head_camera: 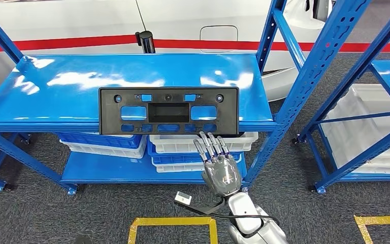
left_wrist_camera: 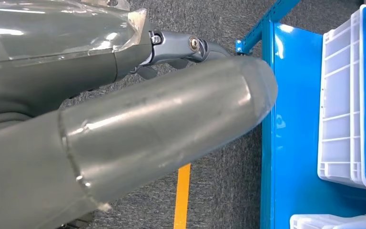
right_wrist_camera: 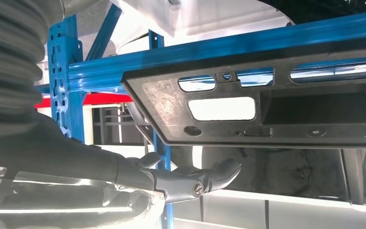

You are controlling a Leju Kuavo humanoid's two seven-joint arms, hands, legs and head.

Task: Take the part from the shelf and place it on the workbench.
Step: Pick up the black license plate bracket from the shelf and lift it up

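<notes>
While the right hand (head_camera: 221, 170) sits low and right of centre in the head view, its fingers are extended, slightly apart and empty, pointing up at the overhanging front edge of the part (head_camera: 168, 110). The fingertips lie just below that edge; contact cannot be confirmed. In the right wrist view the hand (right_wrist_camera: 190, 180) lies beneath the underside of the part (right_wrist_camera: 267, 109), apart from it.

The part, a flat black panel with rectangular cut-outs, lies in the centre of the head view on the upper shelf (head_camera: 61, 91) of the blue rack, its near edge projecting past the shelf lip. White and blue bins (head_camera: 193, 150) stand on the lower shelf behind the hand.

The left hand (left_wrist_camera: 181, 50) appears in the upper middle of the left wrist view, over carpet; whether it is spread or closed cannot be told.

Recommended procedure: bring the fingers under the projecting edge and the thumb onto the top face, then close firmly. Grip near the panel's midline where possible, since an off-centre hold is likely to let the wide panel tilt. Draw it straight outward, clear of the right-hand upright (head_camera: 315, 76).
</notes>
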